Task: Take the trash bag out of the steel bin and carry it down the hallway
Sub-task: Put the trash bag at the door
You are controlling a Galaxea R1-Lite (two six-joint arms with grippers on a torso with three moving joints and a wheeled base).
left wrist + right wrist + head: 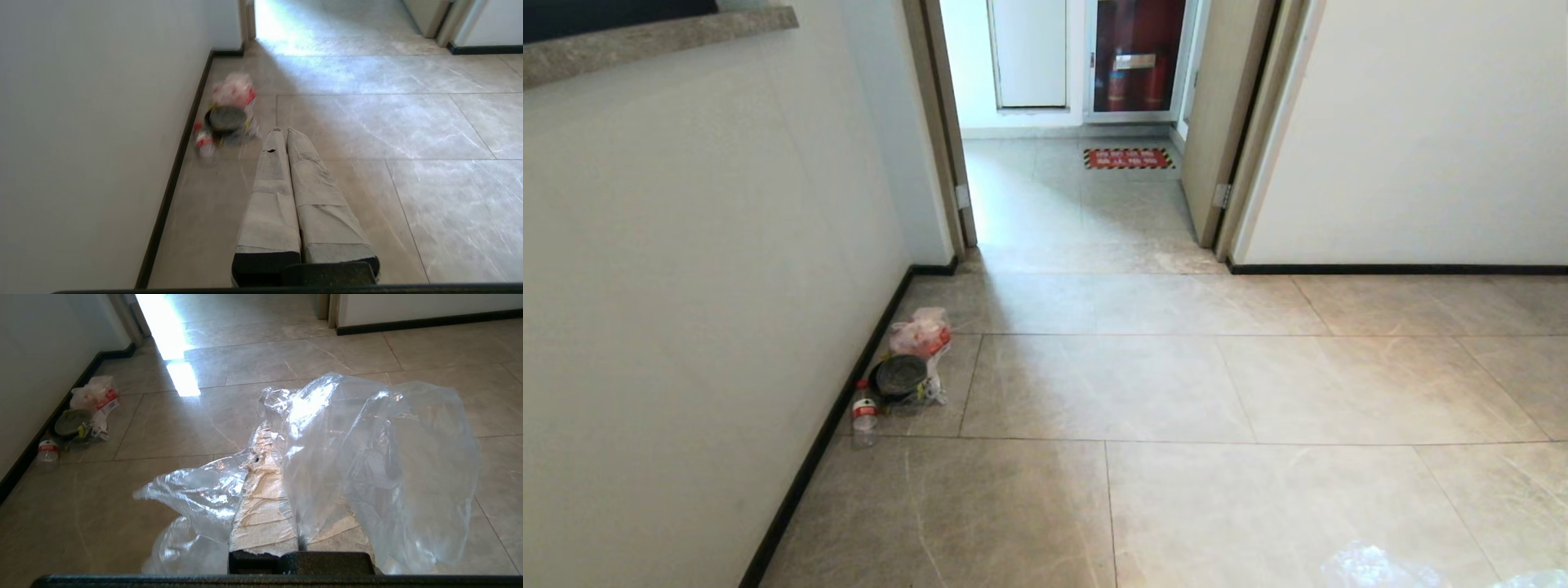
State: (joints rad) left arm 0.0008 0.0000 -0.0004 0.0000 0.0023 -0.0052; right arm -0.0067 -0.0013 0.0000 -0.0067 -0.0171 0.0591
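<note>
The clear, crinkled trash bag (pixel 367 457) drapes over and around my right gripper (pixel 271 437), which is shut on the plastic, its tape-wrapped fingers (pixel 263 506) pressed together. A corner of the trash bag (pixel 1372 567) shows at the lower edge of the head view. My left gripper (pixel 283 130) is shut with nothing in it, held above the hallway floor (pixel 1143 384) of beige marbled tiles. The steel bin is out of view.
A red-and-white bag (pixel 920 331), a dark round container (pixel 900 376) and a plastic bottle (pixel 863 412) lie against the left wall (pixel 711 286). Ahead is a doorway (pixel 1078 204) with an open door (pixel 1225 122) and a red floor mat (pixel 1129 158).
</note>
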